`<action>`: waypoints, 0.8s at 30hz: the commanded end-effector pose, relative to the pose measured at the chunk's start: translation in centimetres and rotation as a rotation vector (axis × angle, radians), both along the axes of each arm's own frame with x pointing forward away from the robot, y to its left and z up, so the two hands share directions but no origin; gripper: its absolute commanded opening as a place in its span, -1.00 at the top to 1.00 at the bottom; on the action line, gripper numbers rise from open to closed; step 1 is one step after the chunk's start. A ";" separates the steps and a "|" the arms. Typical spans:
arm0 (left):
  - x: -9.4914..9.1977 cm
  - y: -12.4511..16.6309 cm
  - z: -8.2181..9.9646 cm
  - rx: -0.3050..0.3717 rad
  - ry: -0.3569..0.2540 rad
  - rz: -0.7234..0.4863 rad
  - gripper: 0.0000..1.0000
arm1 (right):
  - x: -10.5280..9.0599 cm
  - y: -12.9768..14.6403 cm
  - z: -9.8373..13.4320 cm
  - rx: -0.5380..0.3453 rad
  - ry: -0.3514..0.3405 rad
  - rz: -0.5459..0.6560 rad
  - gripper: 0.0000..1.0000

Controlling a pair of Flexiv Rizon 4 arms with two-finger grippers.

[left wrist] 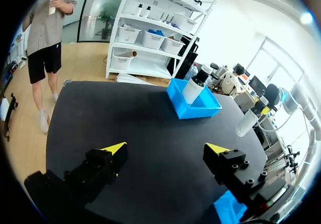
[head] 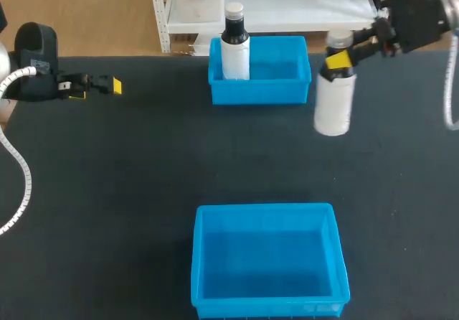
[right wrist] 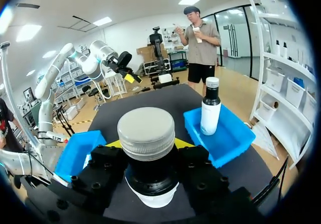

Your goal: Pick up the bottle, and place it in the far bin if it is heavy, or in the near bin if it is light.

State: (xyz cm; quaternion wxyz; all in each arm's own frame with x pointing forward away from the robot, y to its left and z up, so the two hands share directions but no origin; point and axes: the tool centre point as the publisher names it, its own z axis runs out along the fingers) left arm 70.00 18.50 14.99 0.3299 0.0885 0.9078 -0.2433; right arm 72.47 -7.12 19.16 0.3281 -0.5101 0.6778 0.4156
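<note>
My right gripper (head: 338,59) is shut on the dark neck of a white bottle (head: 334,101) with a grey cap (right wrist: 146,132), which hangs upright just right of the far blue bin (head: 259,92). In the right wrist view the fingers of that gripper (right wrist: 148,148) clamp the neck from both sides. Another white bottle (head: 235,46) with a black neck stands inside the far bin at its left end. The near blue bin (head: 265,209) holds nothing. At the table's left, my left gripper (head: 107,85) is open and holds nothing, as the left wrist view (left wrist: 165,151) shows.
The dark table top (head: 143,176) lies bare between the two bins and on the left. From the left wrist, the far bin (left wrist: 198,112) with its bottle (left wrist: 193,86) is ahead, with the held bottle (left wrist: 248,121) to the right of it.
</note>
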 end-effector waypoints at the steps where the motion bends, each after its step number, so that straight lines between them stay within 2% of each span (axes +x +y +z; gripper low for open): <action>1: 0.0 0.0 0.0 0.000 0.000 0.000 -1.00 | -3.0 -2.8 2.2 -0.044 -0.074 -0.161 1.00; 7: 0.0 0.0 0.0 0.000 0.000 0.000 -1.00 | -5.5 -4.0 4.2 -0.051 -0.103 -0.126 1.00; 12: 0.0 0.0 0.0 0.000 0.000 0.000 -1.00 | -8.1 -3.5 5.8 -0.066 -0.133 -0.065 1.00; 20: 0.0 0.0 0.0 0.000 0.000 0.000 -1.00 | -13.0 0.1 8.8 -0.038 -0.184 0.045 1.00; 24: 0.0 0.0 0.0 0.000 0.000 0.000 -1.00 | -15.8 2.7 9.2 0.011 -0.205 0.119 1.00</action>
